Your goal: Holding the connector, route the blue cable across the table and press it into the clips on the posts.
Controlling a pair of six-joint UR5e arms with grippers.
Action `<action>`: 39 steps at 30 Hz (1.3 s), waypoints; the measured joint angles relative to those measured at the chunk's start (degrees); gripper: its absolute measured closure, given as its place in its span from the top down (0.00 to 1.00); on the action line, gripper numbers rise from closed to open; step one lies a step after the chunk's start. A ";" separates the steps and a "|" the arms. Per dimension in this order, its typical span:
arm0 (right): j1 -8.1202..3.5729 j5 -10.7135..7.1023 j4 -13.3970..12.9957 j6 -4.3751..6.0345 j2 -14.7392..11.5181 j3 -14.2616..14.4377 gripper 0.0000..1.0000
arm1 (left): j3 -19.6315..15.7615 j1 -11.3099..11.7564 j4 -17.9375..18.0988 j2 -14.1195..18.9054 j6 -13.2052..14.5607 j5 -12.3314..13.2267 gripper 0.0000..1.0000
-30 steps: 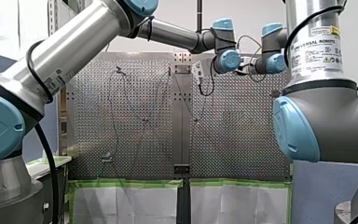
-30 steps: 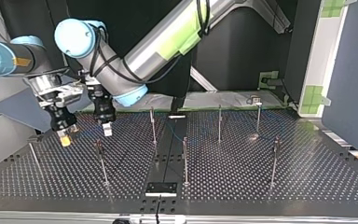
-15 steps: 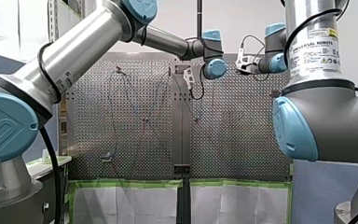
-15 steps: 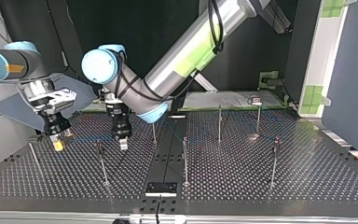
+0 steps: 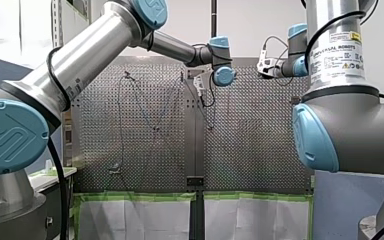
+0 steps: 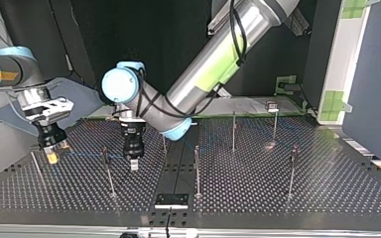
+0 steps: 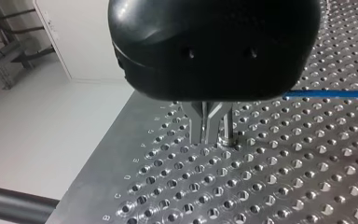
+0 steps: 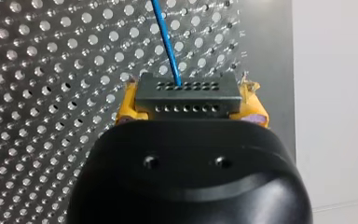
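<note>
At the top view's left, the right end effector (image 6: 52, 156) clamps the grey connector (image 8: 188, 96) between its yellow pads (image 8: 126, 105), low over the surface (image 6: 278, 188). The blue cable (image 8: 167, 42) runs from the connector towards a post (image 6: 108, 171). Just right of that post, the left end effector (image 6: 134, 164) hangs with its fingers (image 7: 199, 123) pinched narrow, holding nothing.

Perforated table (image 7: 270, 186) of shiny bare metal; blue cable (image 8: 167, 42) smooth (probably plastic-sheathed); connector (image 8: 188, 98) matt.
</note>
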 joint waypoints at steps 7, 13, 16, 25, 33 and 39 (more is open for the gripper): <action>0.40 -0.03 0.14 0.10 -0.58 -0.02 0.00 | 0.56 1.20 0.47 -0.72 -0.39 3.41 0.00; 0.35 -0.02 0.14 0.11 -0.58 -0.02 0.00 | 2.99 2.34 -1.45 -3.23 -0.63 6.18 0.00; 0.35 -0.02 0.14 0.11 -0.57 -0.01 0.00 | 4.28 2.53 -1.81 -4.50 -0.80 7.75 0.00; 0.36 -0.03 0.14 0.11 -0.57 -0.01 0.00 | 4.99 3.35 -1.94 -5.30 -0.97 10.50 0.00; 0.36 -0.02 0.14 0.11 -0.57 -0.01 0.00 | 5.01 2.73 -4.06 -5.33 -1.93 9.69 0.77; 0.36 -0.03 0.14 0.11 -0.57 -0.01 0.00 | 4.93 1.56 -6.82 -5.30 -3.06 7.12 1.00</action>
